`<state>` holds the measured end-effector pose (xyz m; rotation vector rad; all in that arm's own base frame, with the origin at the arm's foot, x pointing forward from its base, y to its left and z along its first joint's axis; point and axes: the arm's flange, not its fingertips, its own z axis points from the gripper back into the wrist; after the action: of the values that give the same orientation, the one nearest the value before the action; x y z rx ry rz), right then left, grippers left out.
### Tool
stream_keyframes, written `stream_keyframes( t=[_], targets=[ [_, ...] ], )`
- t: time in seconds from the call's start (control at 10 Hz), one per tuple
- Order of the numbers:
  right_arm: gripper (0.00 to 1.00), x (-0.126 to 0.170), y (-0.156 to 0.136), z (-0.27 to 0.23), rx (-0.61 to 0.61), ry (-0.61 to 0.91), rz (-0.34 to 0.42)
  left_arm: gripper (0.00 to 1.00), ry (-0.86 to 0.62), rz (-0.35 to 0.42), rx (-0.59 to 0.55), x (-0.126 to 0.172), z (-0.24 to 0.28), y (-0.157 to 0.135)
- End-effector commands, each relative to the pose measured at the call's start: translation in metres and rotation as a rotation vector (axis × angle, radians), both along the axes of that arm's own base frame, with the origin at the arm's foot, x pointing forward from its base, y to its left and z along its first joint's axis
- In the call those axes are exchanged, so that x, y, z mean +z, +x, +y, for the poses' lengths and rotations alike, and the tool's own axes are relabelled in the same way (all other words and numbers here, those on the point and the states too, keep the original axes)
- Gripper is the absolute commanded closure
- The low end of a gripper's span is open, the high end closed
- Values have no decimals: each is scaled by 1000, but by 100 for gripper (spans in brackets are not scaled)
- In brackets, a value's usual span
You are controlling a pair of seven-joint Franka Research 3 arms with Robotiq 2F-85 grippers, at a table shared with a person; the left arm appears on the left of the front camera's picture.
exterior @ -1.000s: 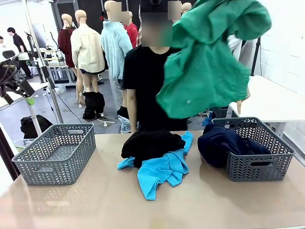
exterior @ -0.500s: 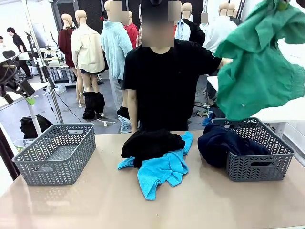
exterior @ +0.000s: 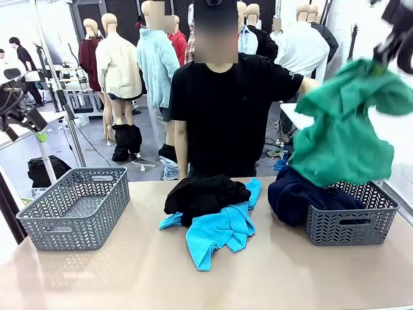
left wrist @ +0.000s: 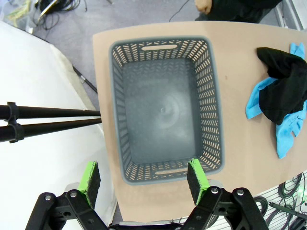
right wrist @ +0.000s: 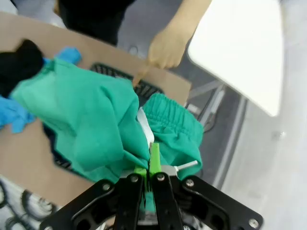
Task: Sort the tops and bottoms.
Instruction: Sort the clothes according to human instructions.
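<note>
You have the right claw (right wrist: pixel 149 160) clamped on the green bottoms (exterior: pixel 342 139), dangling just above the right basket (exterior: pixel 352 227), so the drop looks straight down; the left claw (left wrist: pixel 144 176) gapes, empty, over the left basket (left wrist: pixel 214 110).

emerald green bottoms (exterior: pixel 345 132): crumpled, hanging in the air over the right basket (exterior: pixel 352 227) | dark navy bottoms (exterior: pixel 293 194): bunched in that basket, spilling over its left rim | black bottoms (exterior: pixel 203 194): heaped on sky-blue shirt (exterior: pixel 219 234), middle of table (exterior: pixel 129 271)
</note>
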<state>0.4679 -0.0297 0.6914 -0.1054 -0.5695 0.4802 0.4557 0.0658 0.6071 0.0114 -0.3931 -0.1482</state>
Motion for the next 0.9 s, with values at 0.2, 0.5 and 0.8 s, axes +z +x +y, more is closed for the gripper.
stream_keyframes(
  t=[0.2, 0.5, 0.8],
  targets=[
    [100, -83, 43, 15, 16, 106, 107, 6, -10, -6, 14, 2, 0, 2],
    [100, -162, 68, 30, 29, 167, 242, 6, -10, -6, 14, 2, 0, 2],
    [100, -201, 68, 33, 67, 244, 312, 6, -10, -6, 14, 2, 0, 2]
  ],
)
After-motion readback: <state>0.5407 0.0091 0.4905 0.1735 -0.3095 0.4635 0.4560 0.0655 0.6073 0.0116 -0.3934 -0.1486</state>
